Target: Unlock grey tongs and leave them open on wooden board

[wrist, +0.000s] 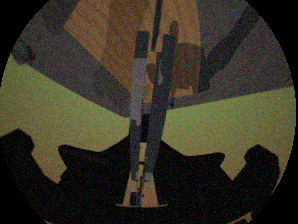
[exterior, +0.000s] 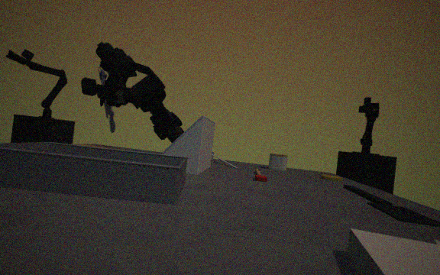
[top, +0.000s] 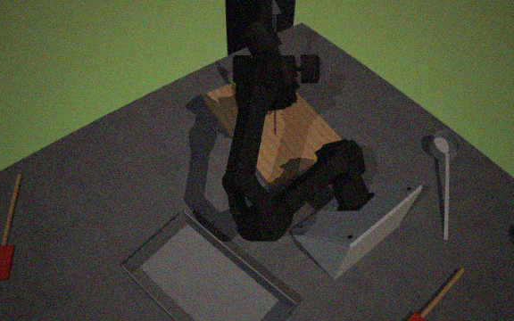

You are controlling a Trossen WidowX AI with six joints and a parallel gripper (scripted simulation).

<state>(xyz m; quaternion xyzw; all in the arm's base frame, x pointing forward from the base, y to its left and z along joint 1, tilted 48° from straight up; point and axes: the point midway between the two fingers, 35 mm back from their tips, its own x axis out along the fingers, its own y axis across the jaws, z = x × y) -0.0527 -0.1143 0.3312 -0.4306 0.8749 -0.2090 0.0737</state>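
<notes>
One end effector (exterior: pixel 105 89) clamps grey tongs (exterior: pixel 110 114) above the wooden board (top: pixel 302 134), green backdrop behind.

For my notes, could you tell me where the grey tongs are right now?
The gripper holds the grey tongs in the air, tips down, above the wooden board.

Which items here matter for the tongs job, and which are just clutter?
Part of the job:
- grey tongs, clamped in the gripper, tips pointing down
- wooden board, beneath them
- roasting tin, now without the tongs

Lying about:
- red spatula
- second red spatula
- grey ladle
- white cup
</notes>
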